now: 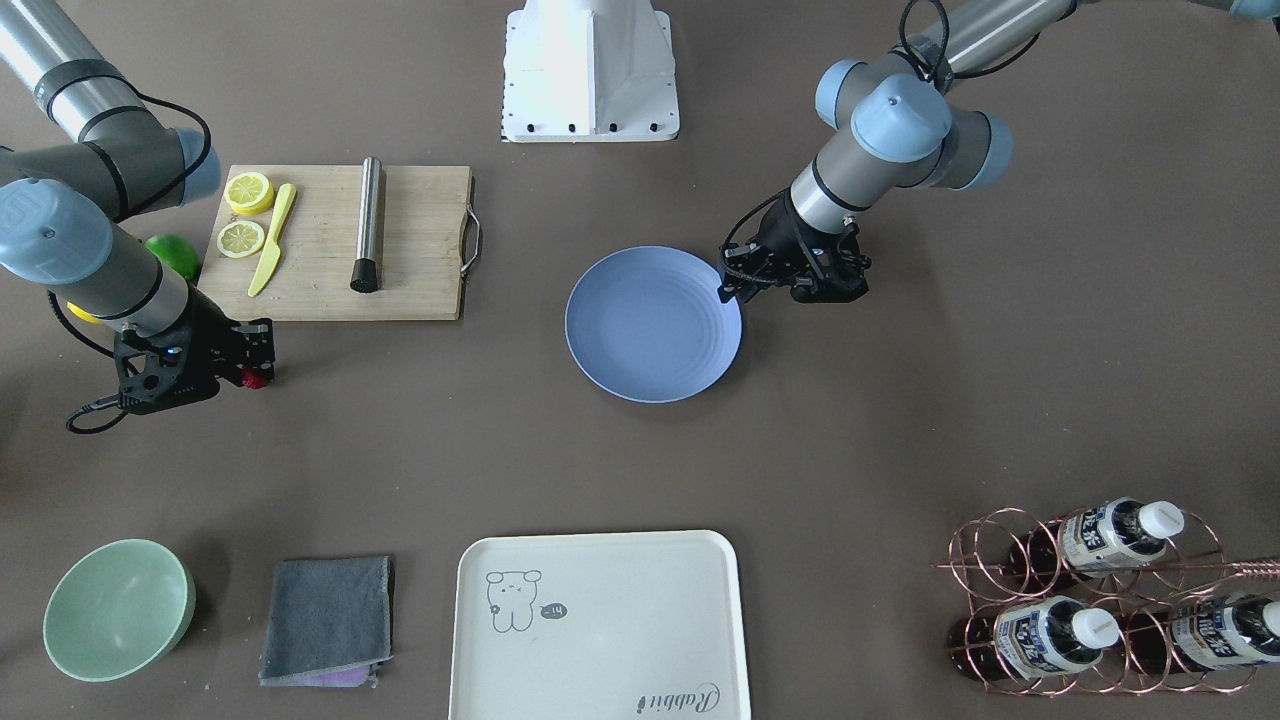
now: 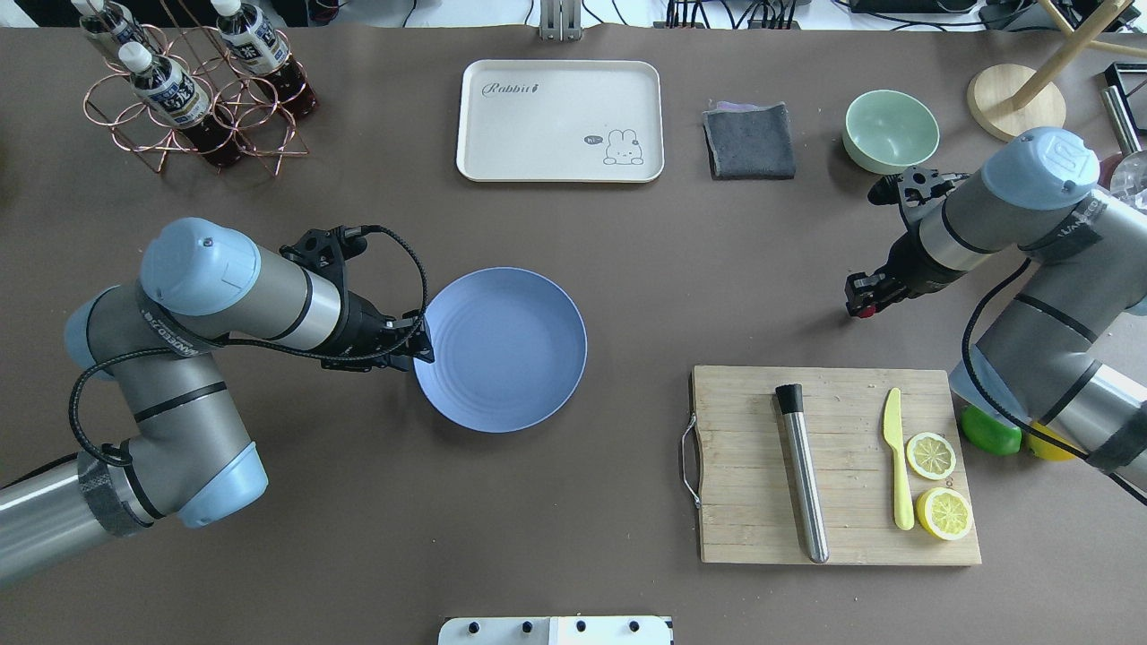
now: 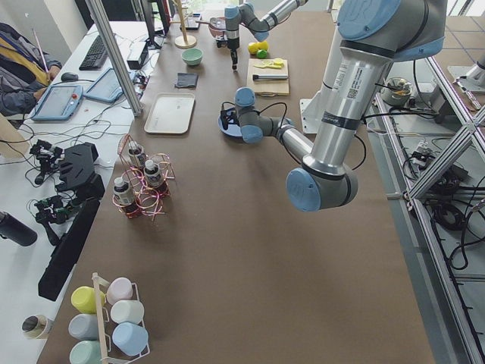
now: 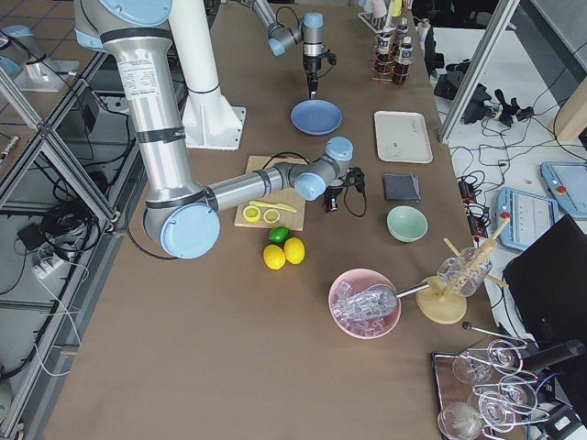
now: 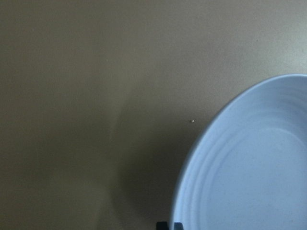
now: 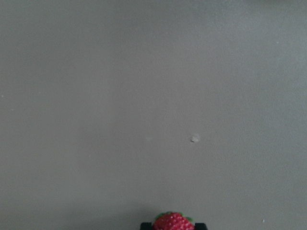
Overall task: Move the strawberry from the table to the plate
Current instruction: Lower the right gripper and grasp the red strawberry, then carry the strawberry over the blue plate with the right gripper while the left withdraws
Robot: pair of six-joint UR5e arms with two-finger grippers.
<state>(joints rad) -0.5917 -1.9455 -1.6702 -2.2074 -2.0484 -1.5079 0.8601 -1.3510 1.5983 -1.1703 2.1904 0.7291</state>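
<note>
The strawberry (image 6: 173, 223), small, red and bumpy, sits between the fingertips of my right gripper (image 1: 255, 372), which is shut on it. Seen from overhead, the strawberry (image 2: 862, 311) and right gripper (image 2: 862, 300) are over bare table (image 2: 717, 269), between the cutting board and the green bowl. The round blue plate (image 2: 506, 349) lies at the table's middle, far from the strawberry. My left gripper (image 2: 423, 348) hovers at the plate's rim (image 5: 192, 158), its fingertips close together and holding nothing.
A wooden cutting board (image 2: 744, 466) carries two lemon halves, a yellow knife and a metal rod. A lime (image 2: 990, 432) lies beside it. A mint bowl (image 2: 891, 131), a grey cloth (image 2: 749, 141), a cream tray (image 2: 560, 121) and a bottle rack (image 2: 193, 90) line the far edge.
</note>
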